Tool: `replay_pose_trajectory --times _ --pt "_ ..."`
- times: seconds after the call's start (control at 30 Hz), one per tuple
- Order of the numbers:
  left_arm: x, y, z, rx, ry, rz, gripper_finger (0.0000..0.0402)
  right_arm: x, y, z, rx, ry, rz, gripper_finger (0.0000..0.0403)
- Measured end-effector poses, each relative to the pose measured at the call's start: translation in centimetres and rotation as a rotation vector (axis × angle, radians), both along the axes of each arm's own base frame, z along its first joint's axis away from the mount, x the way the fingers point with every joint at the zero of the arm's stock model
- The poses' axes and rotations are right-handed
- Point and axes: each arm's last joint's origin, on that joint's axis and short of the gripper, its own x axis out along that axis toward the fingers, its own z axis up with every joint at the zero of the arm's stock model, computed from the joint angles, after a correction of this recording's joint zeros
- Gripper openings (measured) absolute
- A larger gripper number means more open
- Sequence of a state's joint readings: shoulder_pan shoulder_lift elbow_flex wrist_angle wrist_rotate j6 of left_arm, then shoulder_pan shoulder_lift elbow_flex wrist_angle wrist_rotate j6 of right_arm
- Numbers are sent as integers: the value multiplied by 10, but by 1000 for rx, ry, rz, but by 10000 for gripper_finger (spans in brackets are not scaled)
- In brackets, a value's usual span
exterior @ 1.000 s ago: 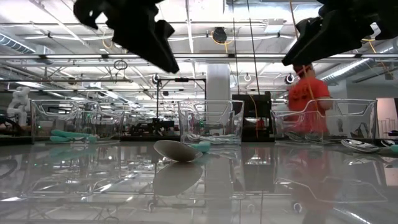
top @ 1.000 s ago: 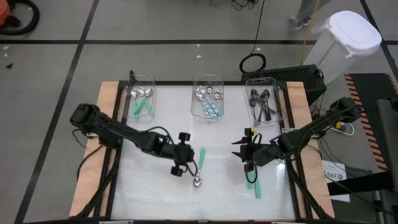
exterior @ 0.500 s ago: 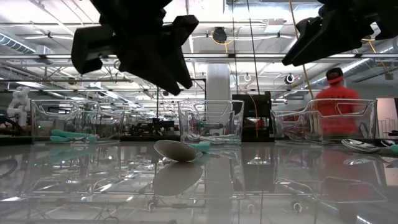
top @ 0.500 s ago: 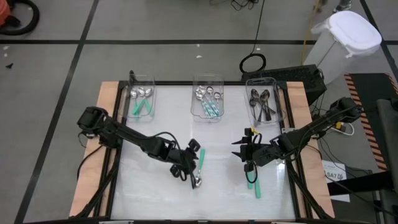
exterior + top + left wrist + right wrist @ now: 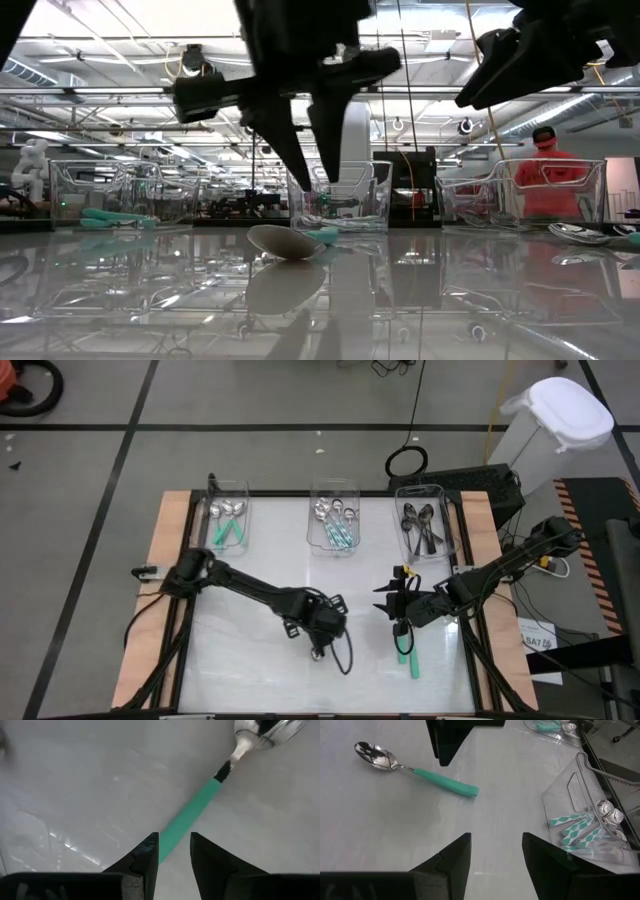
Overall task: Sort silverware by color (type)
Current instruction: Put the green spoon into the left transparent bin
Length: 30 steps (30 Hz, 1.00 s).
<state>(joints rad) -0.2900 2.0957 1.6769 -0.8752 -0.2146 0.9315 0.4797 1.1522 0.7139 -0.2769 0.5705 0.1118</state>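
Note:
A spoon with a silver bowl point(image 5: 318, 652) and teal-green handle point(image 5: 195, 807) lies flat on the table near its middle. My left gripper point(image 5: 174, 845) hangs open above the handle's free end, fingers pointing down. In the low view its tips point(image 5: 312, 180) stand clear above the spoon's bowl point(image 5: 285, 242). My right gripper point(image 5: 380, 602) hovers open right of centre, above the table. A second teal-handled spoon point(image 5: 405, 650) lies just near of it. The right wrist view shows the first spoon point(image 5: 415, 767) ahead of the right gripper point(image 5: 496, 845).
Three clear bins stand along the far edge. The left one point(image 5: 225, 520) and the middle one point(image 5: 335, 525) hold silver and teal-handled spoons. The right one point(image 5: 425, 528) holds dark spoons. A person in red stands beyond the table point(image 5: 545, 175).
My left gripper has swung toward the table's right and come over the teal-handled spoon, turning so its open fingers point down at the handle. The spoon has not moved. The person in red behind the table has walked to the right.

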Motion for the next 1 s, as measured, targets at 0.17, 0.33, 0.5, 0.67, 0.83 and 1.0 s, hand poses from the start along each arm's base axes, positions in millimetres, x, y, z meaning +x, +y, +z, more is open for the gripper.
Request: replay_pose_trajectory --times 0.17,0.33,0.5,0.67,0.83,1.0 --pt "19 -4 1 31 63 -88 113 -2 -1 -2 -14 27 0 171" --pt "27 -8 -11 47 158 -207 113 -5 -3 -5 -36 73 0 171" --pt "25 -7 -23 71 237 -262 113 -7 -1 -8 41 119 26 171" --pt "27 -7 -23 75 218 -276 113 -7 -1 -8 44 127 47 171" --pt "29 -3 -28 75 241 -298 113 -7 -1 -8 44 127 47 171" --pt "32 2 -33 76 248 -302 113 -7 -1 -8 44 127 47 171"
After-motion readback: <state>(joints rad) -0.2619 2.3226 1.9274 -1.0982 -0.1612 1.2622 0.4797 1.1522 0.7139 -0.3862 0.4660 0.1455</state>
